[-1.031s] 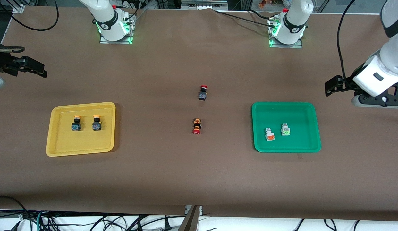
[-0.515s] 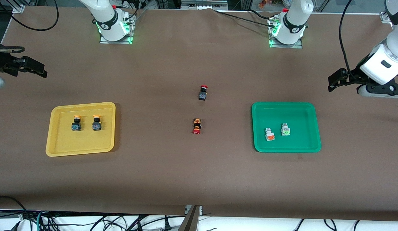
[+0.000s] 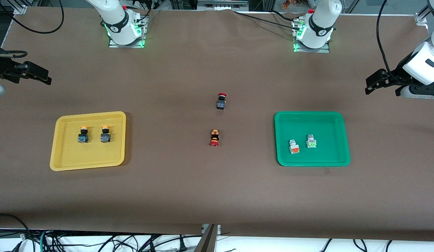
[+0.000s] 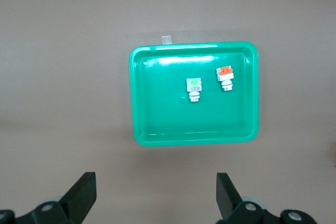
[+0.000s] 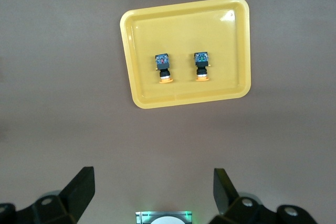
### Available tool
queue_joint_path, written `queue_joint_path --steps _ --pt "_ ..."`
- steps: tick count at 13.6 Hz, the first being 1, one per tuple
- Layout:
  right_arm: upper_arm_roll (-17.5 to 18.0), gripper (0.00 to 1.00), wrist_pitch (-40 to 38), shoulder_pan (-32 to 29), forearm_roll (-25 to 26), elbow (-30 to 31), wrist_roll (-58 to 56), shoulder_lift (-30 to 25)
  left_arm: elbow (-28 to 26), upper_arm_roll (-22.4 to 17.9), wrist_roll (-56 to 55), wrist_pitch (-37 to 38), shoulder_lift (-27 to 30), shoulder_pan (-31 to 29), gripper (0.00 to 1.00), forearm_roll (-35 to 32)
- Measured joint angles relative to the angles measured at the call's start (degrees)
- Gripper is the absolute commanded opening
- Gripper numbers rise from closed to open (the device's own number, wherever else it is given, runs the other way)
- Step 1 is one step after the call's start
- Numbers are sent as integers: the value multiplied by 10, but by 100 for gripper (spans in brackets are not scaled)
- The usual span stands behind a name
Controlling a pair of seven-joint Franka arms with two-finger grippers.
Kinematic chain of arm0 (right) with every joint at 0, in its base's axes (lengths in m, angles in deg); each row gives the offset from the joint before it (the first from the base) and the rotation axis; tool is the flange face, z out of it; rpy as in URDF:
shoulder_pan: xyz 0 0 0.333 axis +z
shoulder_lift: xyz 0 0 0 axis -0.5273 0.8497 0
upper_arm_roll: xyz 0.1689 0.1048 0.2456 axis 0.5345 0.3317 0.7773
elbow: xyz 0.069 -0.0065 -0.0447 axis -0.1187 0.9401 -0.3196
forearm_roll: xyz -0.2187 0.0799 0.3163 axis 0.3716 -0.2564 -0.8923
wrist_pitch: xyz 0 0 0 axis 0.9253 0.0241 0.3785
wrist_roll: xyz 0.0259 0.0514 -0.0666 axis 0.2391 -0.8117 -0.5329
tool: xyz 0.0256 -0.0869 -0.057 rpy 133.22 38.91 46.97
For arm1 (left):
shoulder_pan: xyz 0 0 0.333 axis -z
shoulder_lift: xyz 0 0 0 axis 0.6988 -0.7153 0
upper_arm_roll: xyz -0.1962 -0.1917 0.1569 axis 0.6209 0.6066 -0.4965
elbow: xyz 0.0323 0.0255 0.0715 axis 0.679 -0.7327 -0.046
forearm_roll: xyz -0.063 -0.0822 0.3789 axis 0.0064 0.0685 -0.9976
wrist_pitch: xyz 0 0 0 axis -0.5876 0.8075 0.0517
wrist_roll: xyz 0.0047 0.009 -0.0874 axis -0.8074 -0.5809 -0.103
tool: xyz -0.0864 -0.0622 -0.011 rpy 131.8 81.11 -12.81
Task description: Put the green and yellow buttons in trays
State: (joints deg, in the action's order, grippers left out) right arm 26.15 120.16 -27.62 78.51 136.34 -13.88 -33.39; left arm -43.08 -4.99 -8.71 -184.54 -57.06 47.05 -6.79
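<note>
**Buttons lodged in both trays, grippers aloft at the table's ends**

Taken across the front view from the right arm's end, with the upper red-capped button [image 3: 221,101] at mid-table as the landmark throughout; found the right gripper [image 3: 35,75] up in the air over bare table at the right arm's end, well apart from that landmark, fingers [image 5: 79,190] spread wide and holding nothing; saw the yellow tray [image 3: 63,161] lying toward the right arm's end from the landmark and nearer to the front camera, with two yellow-capped buttons [image 3: 83,134] [image 3: 105,134] resting inside it, side by side and not touching, in the part of the tray farther from the camera; noted a second red-capped button [image 3: 214,138] on its side on the bare table, nearer to the camera than the landmark and near it; placed the green tray [image 3: 283,119] toward the left arm's end from the landmark, likewise nearer to the camera, with the orange-faced grey block [image 3: 293,147] and the green-faced grey block [image 3: 311,141] inside it, just beside each other; found the left gripper [image 3: 373,81] in the air over bare table at the left arm's end, well apart from the landmark, fingers [image 4: 82,195] parted wide and empty.
</note>
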Motion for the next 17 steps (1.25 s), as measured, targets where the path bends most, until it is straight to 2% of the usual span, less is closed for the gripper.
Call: queue_joint_path --steps 7,12,17 --pt "0 100 0 0 0 0 0 0 1 -2 1 -20 -17 -32 100 0" --pt "0 100 0 0 0 0 0 0 71 -2 1 -19 -51 -35 100 0" --pt "0 100 0 0 0 0 0 0 84 -2 -4 -10 -68 -36 100 8"
